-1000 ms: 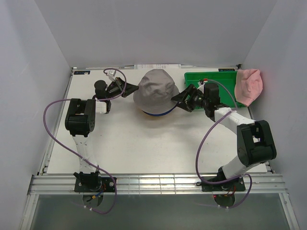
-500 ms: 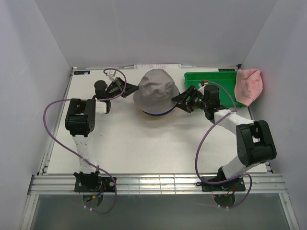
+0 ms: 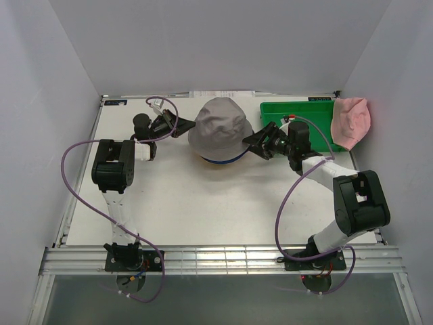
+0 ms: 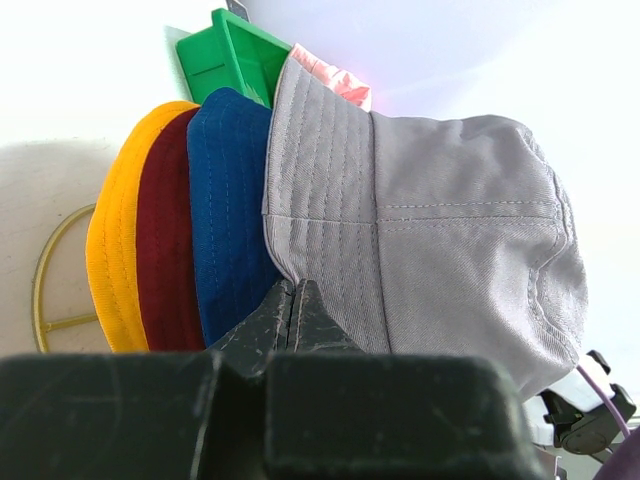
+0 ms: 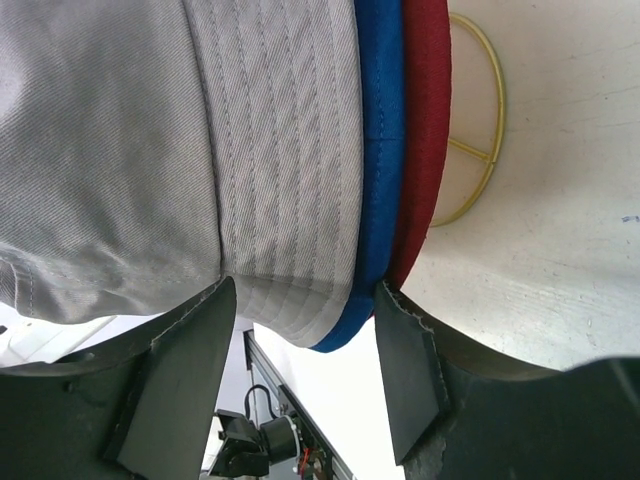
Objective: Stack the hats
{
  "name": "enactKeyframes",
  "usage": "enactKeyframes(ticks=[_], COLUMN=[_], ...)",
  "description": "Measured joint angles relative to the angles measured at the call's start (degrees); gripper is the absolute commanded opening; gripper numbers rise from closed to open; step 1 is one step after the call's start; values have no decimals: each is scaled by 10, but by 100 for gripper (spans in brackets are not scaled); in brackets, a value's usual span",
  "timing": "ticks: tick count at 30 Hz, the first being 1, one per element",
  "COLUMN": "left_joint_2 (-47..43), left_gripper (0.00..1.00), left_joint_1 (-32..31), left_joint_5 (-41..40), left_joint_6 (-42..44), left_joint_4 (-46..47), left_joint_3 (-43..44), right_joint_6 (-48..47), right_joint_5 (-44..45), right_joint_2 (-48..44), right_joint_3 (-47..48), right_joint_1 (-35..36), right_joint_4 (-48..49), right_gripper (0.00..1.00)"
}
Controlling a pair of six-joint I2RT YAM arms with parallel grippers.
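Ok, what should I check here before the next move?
1. The grey hat tops the blue hat, dark red hat and yellow hat: ok.
2. The left gripper is shut on the grey brim: ok.
3. The right gripper is free to withdraw: not ok, grey and blue brims lie between its open jaws.
4. The pink hat is stacked: not ok, it lies at the green bin.

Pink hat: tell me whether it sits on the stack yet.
No, the pink hat lies at the green bin's right end, well apart from the grey hat on top of the others.
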Motion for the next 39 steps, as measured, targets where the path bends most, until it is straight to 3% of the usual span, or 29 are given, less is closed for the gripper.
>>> enactKeyframes(ticks=[9, 21, 28, 34, 39], left_joint_2=[-2, -2, -2, -2, -3], left_gripper=[0, 0, 0, 0, 0], left_joint_1=[0, 2, 2, 3, 3], left_joint_5=[-3, -3, -4, -5, -6], left_joint_6=[0, 0, 0, 0, 0], left_joint_4=[0, 0, 0, 0, 1], left_joint_3=[-7, -8, -11, -15, -16], right_joint_6=[16, 24, 32, 34, 32], right_joint_5=[3, 5, 9, 11, 13], right_joint_2=[-2, -2, -2, 8, 19], right_joint_3=[-8, -8, -17, -17, -17], right_joint_1=[5, 7, 7, 7, 7], right_joint_4=[18, 22, 44, 52, 59], right_gripper=[60, 45, 30, 10, 8])
